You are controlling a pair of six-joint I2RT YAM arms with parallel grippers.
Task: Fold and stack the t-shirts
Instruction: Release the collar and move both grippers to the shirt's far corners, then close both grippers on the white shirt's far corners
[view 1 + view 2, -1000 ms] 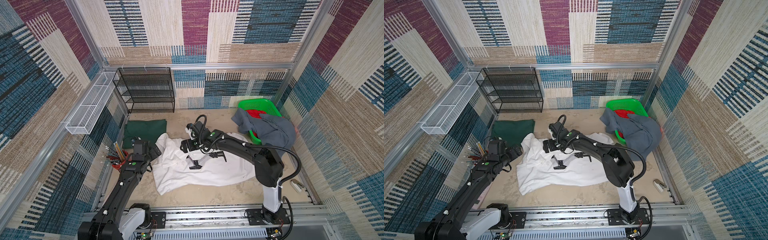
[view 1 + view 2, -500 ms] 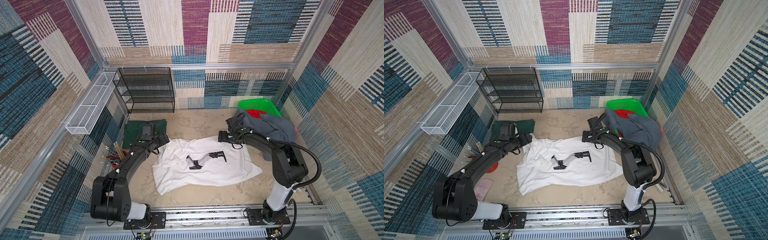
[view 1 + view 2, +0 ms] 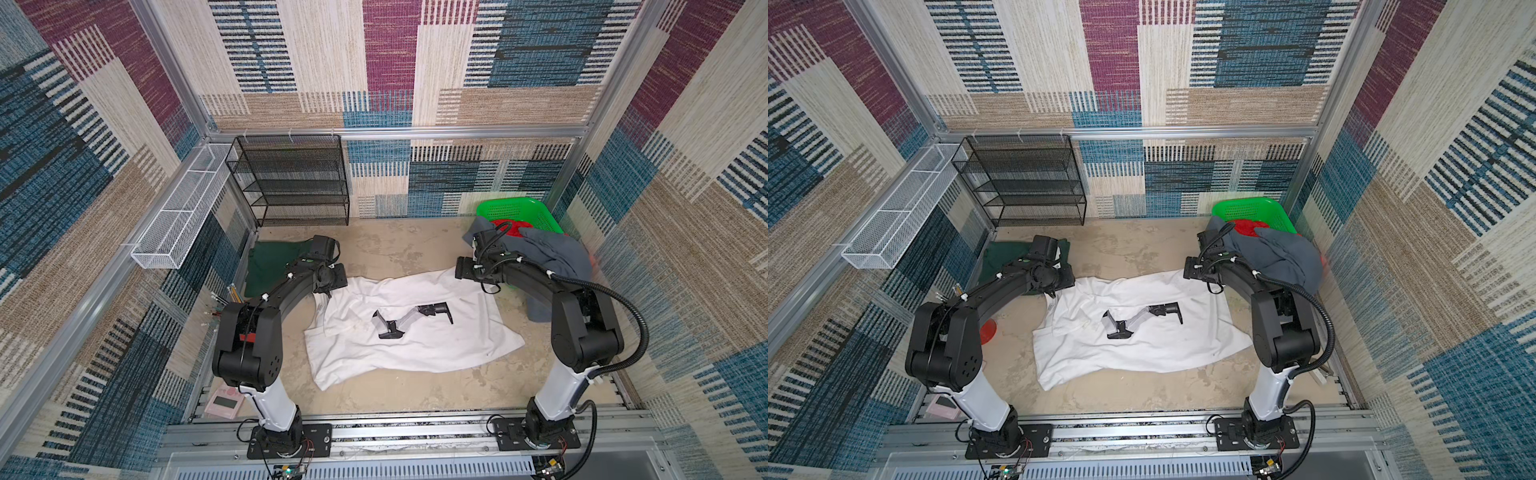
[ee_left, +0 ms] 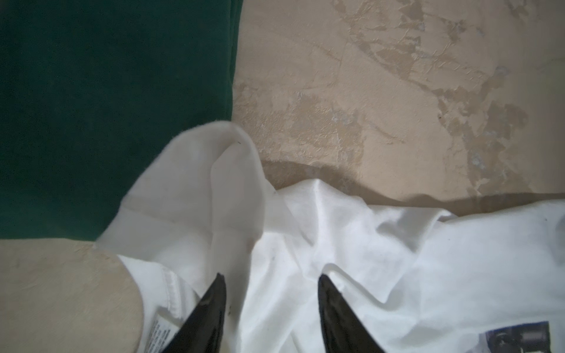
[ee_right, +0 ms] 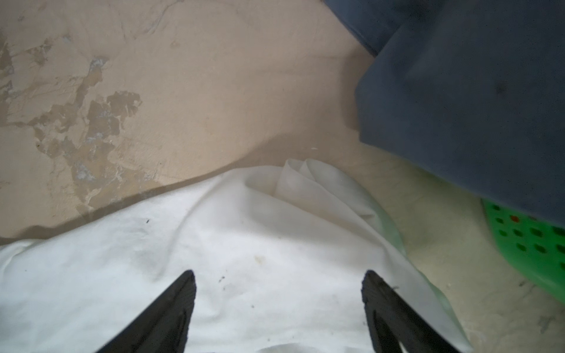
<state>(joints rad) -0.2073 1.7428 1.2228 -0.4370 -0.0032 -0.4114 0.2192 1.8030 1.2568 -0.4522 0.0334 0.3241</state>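
Note:
The white t-shirt (image 3: 415, 336) (image 3: 1142, 345) lies spread and rumpled mid-floor, robot-arm print up. A dark green t-shirt (image 3: 270, 262) (image 4: 107, 91) lies flat at the far left. Draped over the green basket (image 3: 515, 210) is the grey t-shirt (image 3: 552, 253) (image 5: 474, 91). My left gripper (image 3: 328, 291) (image 4: 270, 276) presses on the white shirt's far-left corner beside the collar label, jaws partly apart with a fold of cloth between them. At the far-right corner my right gripper (image 3: 459, 270) (image 5: 278, 275) stands wide open on the white cloth.
A black wire shelf (image 3: 291, 187) stands against the back wall and a white wire tray (image 3: 178, 212) hangs on the left wall. Pens (image 3: 224, 299) and a pink device (image 3: 224, 403) lie at the left edge. Something red (image 3: 511, 226) sits in the basket.
My right arm swung outward from the shirt's middle to its far-right corner. The white shirt has been spread wider. My left jaws have narrowed around a fold.

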